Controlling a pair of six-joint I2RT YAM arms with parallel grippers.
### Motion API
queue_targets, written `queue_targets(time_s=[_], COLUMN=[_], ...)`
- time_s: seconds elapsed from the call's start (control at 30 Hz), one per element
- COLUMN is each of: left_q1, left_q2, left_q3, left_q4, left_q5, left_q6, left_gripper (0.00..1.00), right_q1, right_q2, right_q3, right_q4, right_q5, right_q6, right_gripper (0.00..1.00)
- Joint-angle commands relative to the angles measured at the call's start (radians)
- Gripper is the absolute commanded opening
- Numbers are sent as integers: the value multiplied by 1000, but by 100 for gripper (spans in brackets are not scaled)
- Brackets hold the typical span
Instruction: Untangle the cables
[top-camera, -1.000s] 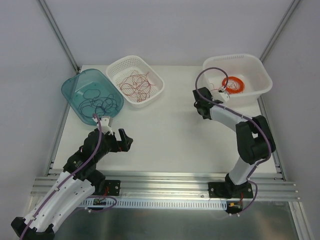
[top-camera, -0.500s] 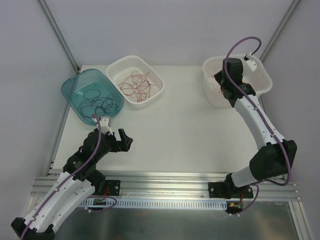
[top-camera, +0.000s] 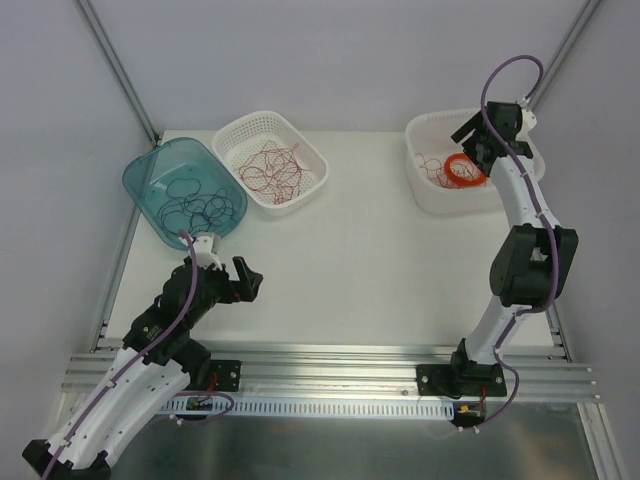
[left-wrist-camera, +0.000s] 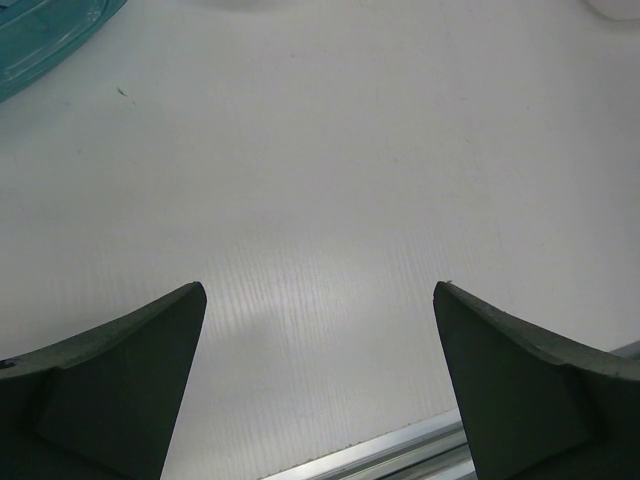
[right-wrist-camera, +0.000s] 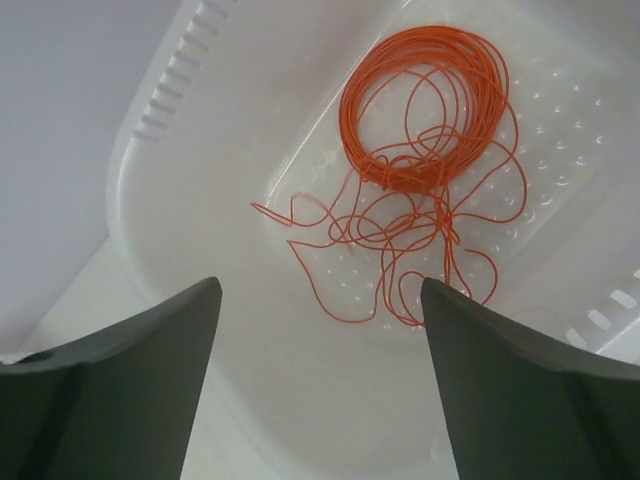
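Observation:
The cables lie in three lots. Thin red ones (top-camera: 272, 170) fill the white basket (top-camera: 222, 135), and dark ones (top-camera: 195, 200) lie in the teal tub (top-camera: 135, 180). Loose orange-red ones (right-wrist-camera: 400, 240) rest on the floor of the white bin (right-wrist-camera: 170, 90) at the back right (top-camera: 420, 195), beside a neat orange coil (right-wrist-camera: 425, 100). My right gripper (right-wrist-camera: 320, 285) hangs open above that bin (top-camera: 472, 140) with nothing between its fingers. My left gripper (left-wrist-camera: 320, 287) is open over bare table near the front left (top-camera: 250, 283).
A metal rail (top-camera: 330, 360) runs along the table's near edge, and it shows in the left wrist view (left-wrist-camera: 400, 455). Frame posts (top-camera: 115, 65) rise at the back corners. White walls close in the left, right and back sides.
My right arm has lifted from beside the white bin to above it and swung toward the back right. Its jaws went from shut to open. The left arm has shifted only slightly.

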Motion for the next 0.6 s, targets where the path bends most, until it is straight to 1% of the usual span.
queue_targets(time_s=[0.0, 0.03, 0.1, 0.17, 0.23, 0.3, 0.37, 0.4, 0.47, 0.5, 0.57], left_q1=[-9, -11, -11, -11, -9, -11, -9, -9, -11, -9, -9], left_q2=[-11, -11, -12, -17, -21, -34, -53, -61, -90, -101, -136], left_q3=[0, 1, 3, 4, 4, 4, 3, 3, 3, 1, 6], left_q4=[4, 5, 5, 4, 5, 4, 1, -1, -13, -19, -41], left_q5=[-27, -27, -24, -15, -12, -20, -32, -50, -70, -88, -98], left_q6=[15, 15, 16, 15, 15, 9, -5, -11, -37, -50, -82], left_gripper=[99, 99, 99, 99, 99, 99, 99, 99, 99, 99, 99], right_q1=[3, 3, 3, 3, 3, 3, 3, 3, 3, 3, 3], right_q2=[-81, -102, -131, -200, -262, -361, -426, -501, -579, -658, -748], right_q3=[53, 54, 51, 16, -22, -71, -94, -116, -142, -171, -199], right_q4=[-43, -81, -128, -177, -209, -232, -290, -310, -361, -372, -398], right_q5=[-50, -52, -41, -30, -22, -29, -18, -1, 19, 39, 54], right_q6=[-90, -109, -145, -165, -208, -251, -308, -326, -392, -414, -475], right_gripper=[88, 91, 94, 97, 98, 99, 99, 99, 100, 97, 97])
